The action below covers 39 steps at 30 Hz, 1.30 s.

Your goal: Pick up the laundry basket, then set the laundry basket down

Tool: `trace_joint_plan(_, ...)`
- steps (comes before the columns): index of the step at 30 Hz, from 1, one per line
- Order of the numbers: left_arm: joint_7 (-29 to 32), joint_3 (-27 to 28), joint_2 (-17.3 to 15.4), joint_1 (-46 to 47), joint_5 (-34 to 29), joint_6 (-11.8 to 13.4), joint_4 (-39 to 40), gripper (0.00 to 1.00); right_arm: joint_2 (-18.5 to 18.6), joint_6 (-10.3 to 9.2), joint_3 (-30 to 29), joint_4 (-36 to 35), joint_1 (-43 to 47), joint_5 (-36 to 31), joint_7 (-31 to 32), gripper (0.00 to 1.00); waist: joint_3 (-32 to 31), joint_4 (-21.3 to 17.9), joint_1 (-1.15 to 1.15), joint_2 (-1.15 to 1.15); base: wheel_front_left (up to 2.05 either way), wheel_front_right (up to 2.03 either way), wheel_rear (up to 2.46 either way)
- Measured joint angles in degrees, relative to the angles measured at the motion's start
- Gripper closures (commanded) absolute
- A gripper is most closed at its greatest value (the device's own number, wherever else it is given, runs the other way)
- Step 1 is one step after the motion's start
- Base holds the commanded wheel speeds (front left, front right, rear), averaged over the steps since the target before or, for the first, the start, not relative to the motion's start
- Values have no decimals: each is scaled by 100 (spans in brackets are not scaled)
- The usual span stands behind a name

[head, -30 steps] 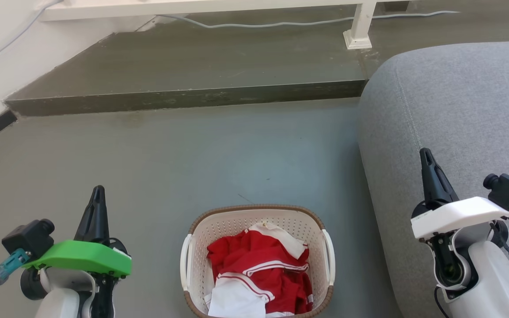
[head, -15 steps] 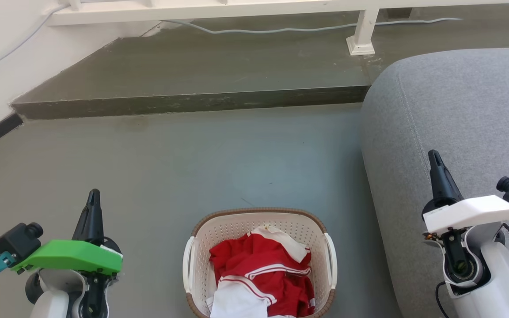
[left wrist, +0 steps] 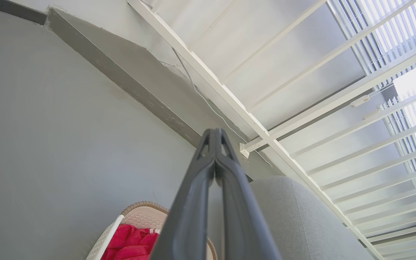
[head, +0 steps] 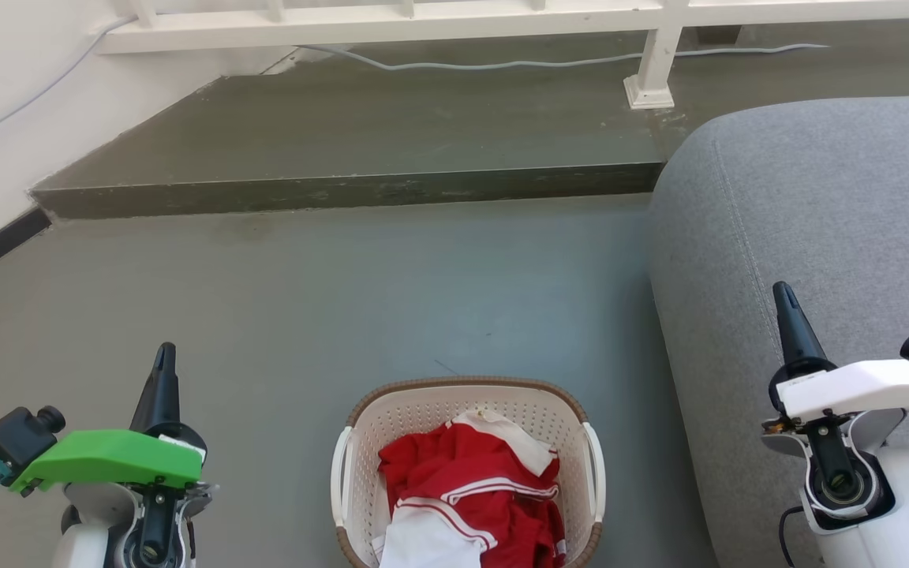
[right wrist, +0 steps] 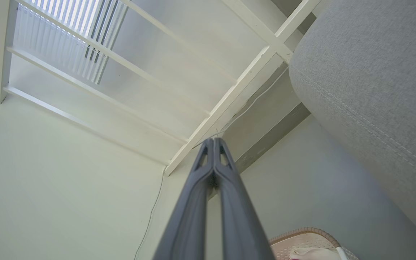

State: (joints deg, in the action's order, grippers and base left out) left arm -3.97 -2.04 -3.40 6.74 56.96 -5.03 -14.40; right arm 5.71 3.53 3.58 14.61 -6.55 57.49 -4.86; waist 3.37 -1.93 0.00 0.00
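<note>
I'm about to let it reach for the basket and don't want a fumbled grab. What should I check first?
1. Basket upright on the floor: ok.
2. Left handle and right handle clear of the clothes: ok.
3. Left gripper open for a handle: not ok; it is shut, empty, and apart from the basket.
4. Right gripper open: not ok; it is shut, empty, and in front of the sofa.
5. Room between right handle and sofa: ok, a strip of floor shows.
6. Basket's near rim: cannot tell, cut off by the head view's bottom edge.

Grey floor [head: 344, 300], grey sofa [head: 817, 205].
</note>
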Motion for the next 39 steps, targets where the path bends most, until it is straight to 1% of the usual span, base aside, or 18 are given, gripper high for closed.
trace_joint_plan(7, 143, 67, 27, -3, 470, -7, -10, 100, -22, 15, -143, 18, 1, 470, 148, 100, -43, 26, 0, 0, 0, 0, 0)
trace_joint_plan(19, 399, 233, 52, -16, 1340, -58, -47, 100, -69, 105, -381, 60, 6, 1339, 400, 100, -123, 74, 0, 0, 0, 0, 0)
trace_joint_plan(22, 453, 275, 55, -26, 1511, -60, -58, 100, -97, 143, -452, 67, 8, 1536, 452, 100, -142, 85, 0, 0, 0, 0, 0)
trace_joint_plan(28, 558, 372, 65, -35, 1897, -109, -82, 100, -146, 155, -554, 76, 21, 1939, 555, 100, -179, 107, 0, 0, 0, 0, 0)
trace_joint_plan(30, 617, 390, 67, -41, 2052, -109, -91, 100, -165, 198, -594, 80, 28, 2065, 603, 100, -191, 114, 0, 0, 0, 0, 0)
trace_joint_plan(36, 742, 452, 75, -97, 2440, -125, -125, 100, -191, 211, -710, 90, 75, 2453, 725, 100, -228, 136, 0, 0, 0, 0, 0)
trace_joint_plan(39, 766, 492, 80, -97, 2559, -127, -125, 100, -199, 237, -743, 96, 108, 2595, 751, 100, -241, 144, 0, 0, 0, 0, 0)
